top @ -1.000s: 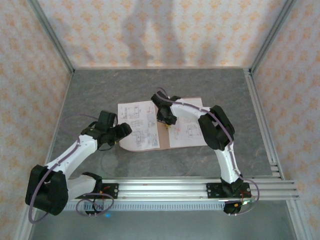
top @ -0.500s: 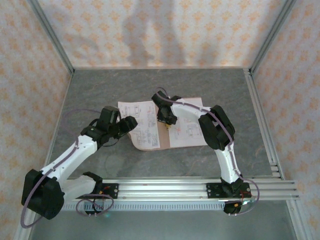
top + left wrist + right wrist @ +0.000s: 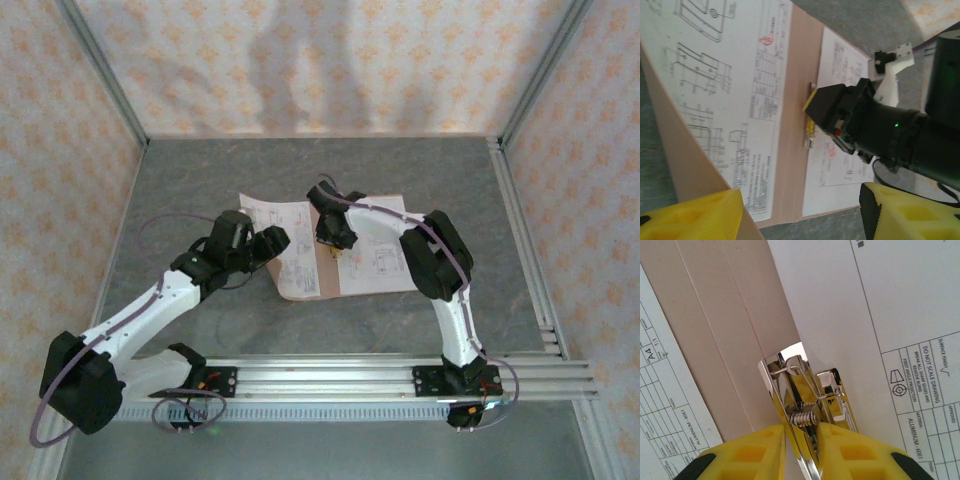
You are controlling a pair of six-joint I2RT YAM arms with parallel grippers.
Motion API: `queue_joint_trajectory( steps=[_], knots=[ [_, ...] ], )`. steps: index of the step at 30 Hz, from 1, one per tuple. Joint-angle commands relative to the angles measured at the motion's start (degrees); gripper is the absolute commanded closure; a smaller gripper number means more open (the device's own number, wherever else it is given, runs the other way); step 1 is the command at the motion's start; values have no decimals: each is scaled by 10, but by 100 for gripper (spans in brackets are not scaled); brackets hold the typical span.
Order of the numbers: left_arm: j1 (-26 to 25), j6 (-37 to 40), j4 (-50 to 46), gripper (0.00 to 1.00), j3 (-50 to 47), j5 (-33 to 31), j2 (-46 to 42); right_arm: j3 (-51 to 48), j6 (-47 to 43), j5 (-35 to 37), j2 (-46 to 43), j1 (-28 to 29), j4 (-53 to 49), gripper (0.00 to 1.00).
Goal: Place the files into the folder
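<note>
The salmon folder (image 3: pixel 329 272) lies open mid-table with its spine running front to back down the middle. One printed file (image 3: pixel 296 232) covers its left half and another file (image 3: pixel 377 262) its right half. My right gripper (image 3: pixel 333 244) points down at the spine and is shut on a shiny metal spring clip (image 3: pixel 805 395) standing on the folder (image 3: pixel 715 315). My left gripper (image 3: pixel 272 243) is at the folder's left flap, whose outer edge is raised off the table. In the left wrist view its yellow fingers (image 3: pixel 690 215) stand wide apart, the tilted flap (image 3: pixel 675 150) beside the left one.
The grey table (image 3: pixel 220 170) is walled by patterned panels and aluminium posts. A double aluminium rail (image 3: pixel 330 375) runs along the near edge with both arm bases. Open surface lies behind and left of the folder.
My left arm has swung right and forward, and the folder's left flap with its sheet has tipped up toward the spine. The right gripper has stayed on the clip.
</note>
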Motion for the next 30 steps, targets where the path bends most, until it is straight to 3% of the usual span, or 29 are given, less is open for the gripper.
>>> queue_joint_trajectory(
  steps=[1,9,16,30],
  knots=[
    [-17,-30,68,36,-15,-1,15,-32,7,-55,14,3,-4,76],
    [-56,-40,142,35,19,1,64,-52,17,-83,6,-12,22,76],
    [-93,-56,266,35,16,10,123,-79,24,-112,-8,-29,54,76],
    [-139,-52,398,36,49,35,226,-123,27,-227,-71,-88,130,76]
  ],
)
